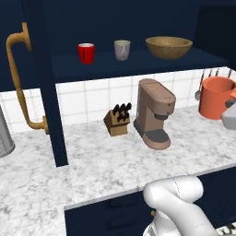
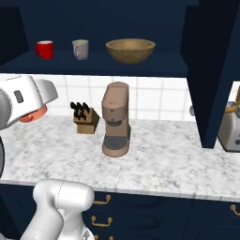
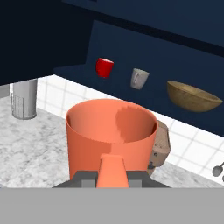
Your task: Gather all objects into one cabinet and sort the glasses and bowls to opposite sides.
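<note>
The navy cabinet stands open, and on its shelf (image 1: 138,67) sit a red cup (image 1: 86,53), a grey-beige cup (image 1: 122,50) and, further right, the wide tan bowl (image 1: 168,47). The same three appear in the right base view as red cup (image 2: 44,49), grey-beige cup (image 2: 80,48) and bowl (image 2: 131,50). My gripper (image 3: 112,177) is shut on the handle of the orange-coral cup (image 3: 111,131), held upright above the counter, below and in front of the shelf. That cup (image 1: 215,97) appears at the right edge of the left base view, with the hand (image 1: 229,114) beside it.
A brown coffee machine (image 1: 154,113) and a knife block (image 1: 117,120) stand on the marble counter under the shelf. The open door (image 1: 44,78) with its brass handle (image 1: 17,83) juts out at left. A metal canister (image 3: 24,98), a toaster (image 2: 229,127) and hanging utensils (image 1: 201,85) flank the area.
</note>
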Available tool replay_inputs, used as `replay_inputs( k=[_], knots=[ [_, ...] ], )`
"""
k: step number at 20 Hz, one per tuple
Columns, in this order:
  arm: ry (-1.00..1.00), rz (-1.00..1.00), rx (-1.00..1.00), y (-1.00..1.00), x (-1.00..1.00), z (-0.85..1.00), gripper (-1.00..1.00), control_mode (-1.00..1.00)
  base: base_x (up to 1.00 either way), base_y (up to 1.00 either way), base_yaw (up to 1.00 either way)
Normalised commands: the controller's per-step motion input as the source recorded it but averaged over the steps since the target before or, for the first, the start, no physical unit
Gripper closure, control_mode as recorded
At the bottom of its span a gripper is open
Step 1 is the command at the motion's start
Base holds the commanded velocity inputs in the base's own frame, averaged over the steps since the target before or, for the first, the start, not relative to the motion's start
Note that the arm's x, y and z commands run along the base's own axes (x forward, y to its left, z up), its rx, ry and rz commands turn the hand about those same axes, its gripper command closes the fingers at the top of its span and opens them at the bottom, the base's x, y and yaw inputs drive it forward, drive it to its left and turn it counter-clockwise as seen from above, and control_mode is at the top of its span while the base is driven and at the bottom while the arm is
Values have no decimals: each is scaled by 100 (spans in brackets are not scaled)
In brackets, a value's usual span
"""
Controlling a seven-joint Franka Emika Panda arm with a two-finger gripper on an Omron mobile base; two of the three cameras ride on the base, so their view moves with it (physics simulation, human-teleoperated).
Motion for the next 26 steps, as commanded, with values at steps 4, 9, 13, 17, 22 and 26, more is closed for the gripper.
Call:
replay_inputs(
  k=[4, 9, 13, 17, 22, 26],
  knots=[
    [0, 0, 0, 0, 0, 0, 100, 100, 100, 0, 0],
    [0, 0, 0, 0, 0, 0, 100, 100, 100, 11, 5],
    [0, 0, 0, 0, 0, 0, 100, 100, 36, 3, 10],
    [0, 0, 0, 0, 0, 0, 100, 100, 7, 4, 8],
    [0, 1, 0, 2, 1, -7, 100, -100, 5, 3, 6],
    [0, 8, -4, 13, 3, -38, 100, -100, 0, 0, 0]
  ],
)
